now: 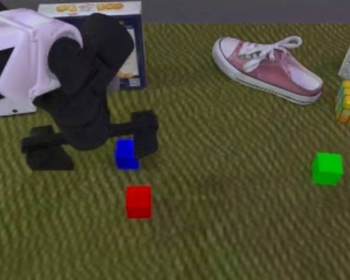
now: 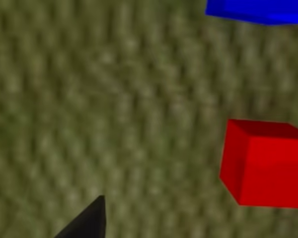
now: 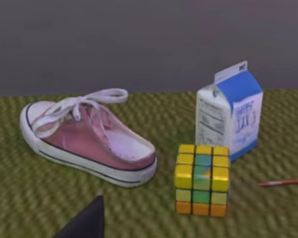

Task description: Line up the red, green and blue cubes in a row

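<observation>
While the blue cube [image 1: 126, 154] sits on the olive surface [image 1: 233, 221] toward the left, the red cube [image 1: 138, 202] lies just below it, apart from it, and the green cube [image 1: 327, 168] rests well apart at the right. The left hand [image 1: 90, 146] hangs over the spot just left of the blue cube, its black fingers [image 1: 144, 134] spread wide and released, the near one touching or just beside the cube's upper right corner. Behind stand a pink shoe [image 1: 268, 67], a puzzle cube [image 1: 349, 102], a milk carton [image 3: 230, 113] and a printed box [image 1: 125, 35].
</observation>
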Controlling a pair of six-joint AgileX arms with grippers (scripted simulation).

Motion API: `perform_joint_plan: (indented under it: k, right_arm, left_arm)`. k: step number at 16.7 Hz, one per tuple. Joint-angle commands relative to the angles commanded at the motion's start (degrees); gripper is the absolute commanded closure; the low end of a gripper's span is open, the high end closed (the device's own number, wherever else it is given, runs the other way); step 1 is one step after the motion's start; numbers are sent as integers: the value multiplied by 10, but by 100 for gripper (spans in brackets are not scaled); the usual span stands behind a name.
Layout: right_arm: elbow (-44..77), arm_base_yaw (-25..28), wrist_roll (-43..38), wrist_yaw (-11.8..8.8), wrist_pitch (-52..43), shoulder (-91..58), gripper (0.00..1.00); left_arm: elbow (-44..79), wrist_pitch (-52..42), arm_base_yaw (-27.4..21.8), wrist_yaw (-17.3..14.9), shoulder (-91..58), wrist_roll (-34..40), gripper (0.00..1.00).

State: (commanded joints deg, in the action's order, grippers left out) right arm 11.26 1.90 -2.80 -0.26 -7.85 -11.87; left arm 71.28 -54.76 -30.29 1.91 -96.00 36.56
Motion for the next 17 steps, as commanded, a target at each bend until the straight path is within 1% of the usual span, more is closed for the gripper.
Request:
perform_joint_plan:
  k: [2,5,11,14,17]
  right_arm:
    - [69,10,-17,0,-50,-85,0]
    - [185,27,-46,2,-142,-254,0]
    - [421,63,-106,3,-335,-627,0]
    - [528,79,-133,3,-418,-779,0]
    - [618,92,-154,3,-480,-886,0]
  left_arm:
    - [-69,46,38,2,88,-11,0]
    - [-195,128,101,3,252,-42,0]
    - [-472,311,221,0,607,-159,0]
    - [-580,396,263,-4,751,-228,0]
    - [-655,469,292,-11,855,-293,0]
